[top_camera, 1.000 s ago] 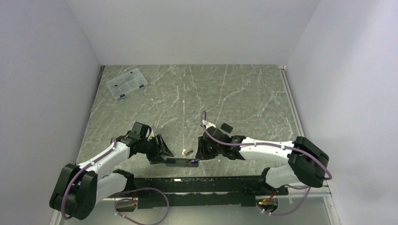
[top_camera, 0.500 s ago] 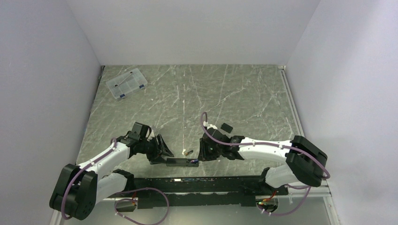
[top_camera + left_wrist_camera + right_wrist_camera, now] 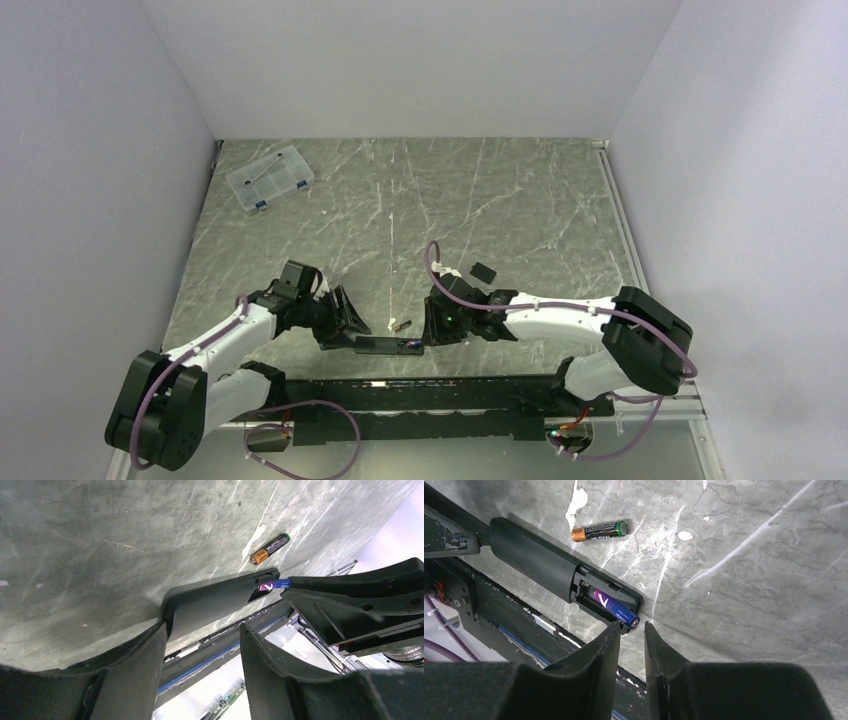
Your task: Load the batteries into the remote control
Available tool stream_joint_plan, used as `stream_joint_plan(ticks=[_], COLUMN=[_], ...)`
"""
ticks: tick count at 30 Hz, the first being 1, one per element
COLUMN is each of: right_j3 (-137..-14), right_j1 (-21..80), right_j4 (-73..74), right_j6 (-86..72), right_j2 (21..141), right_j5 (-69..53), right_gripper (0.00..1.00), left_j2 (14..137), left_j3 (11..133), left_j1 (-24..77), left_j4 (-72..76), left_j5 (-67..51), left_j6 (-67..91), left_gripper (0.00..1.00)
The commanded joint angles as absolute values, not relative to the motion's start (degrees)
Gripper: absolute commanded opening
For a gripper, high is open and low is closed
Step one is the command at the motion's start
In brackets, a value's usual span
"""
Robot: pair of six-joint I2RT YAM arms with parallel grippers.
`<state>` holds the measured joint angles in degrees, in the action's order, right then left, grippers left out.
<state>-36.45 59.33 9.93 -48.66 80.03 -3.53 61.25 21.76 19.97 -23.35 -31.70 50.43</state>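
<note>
The black remote control (image 3: 385,345) lies near the table's front edge with its battery bay open at the right end. In the right wrist view, the blue-banded battery (image 3: 613,607) sits tilted in the remote (image 3: 531,557), its near end sticking out over the remote's end. My right gripper (image 3: 632,626) is open by a narrow gap, and the battery's end is at its fingertips against the left finger. The gold-ended battery (image 3: 599,530) lies loose on the table beside the remote. My left gripper (image 3: 202,630) is open, with one finger against the remote's left end (image 3: 210,602).
A clear plastic compartment box (image 3: 269,178) stands at the back left. A small black cover piece (image 3: 483,271) lies behind the right arm. The black base rail (image 3: 430,385) runs along the near edge just below the remote.
My right gripper has lowered slightly toward the remote's open end. The left arm, remote and loose battery have not visibly moved.
</note>
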Motion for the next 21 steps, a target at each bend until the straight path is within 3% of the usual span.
stream_joint_plan(ticks=[1,21], right_j3=[-37.39,-37.75], right_j1=[59.15,59.15], right_j4=[7.88,6.85], right_j6=[-49.53,-50.19], right_j2=[80.56,81.06], right_j5=[-4.21,-4.31], right_gripper=[0.27,0.26], left_j2=[60.6,60.38], left_j3=[21.25,21.11], left_j1=[20.27,20.19], left_j4=[-21.97,-21.76], left_j5=[-33.05,-33.31], left_j6=[49.83,49.9], left_gripper=[0.6,0.61])
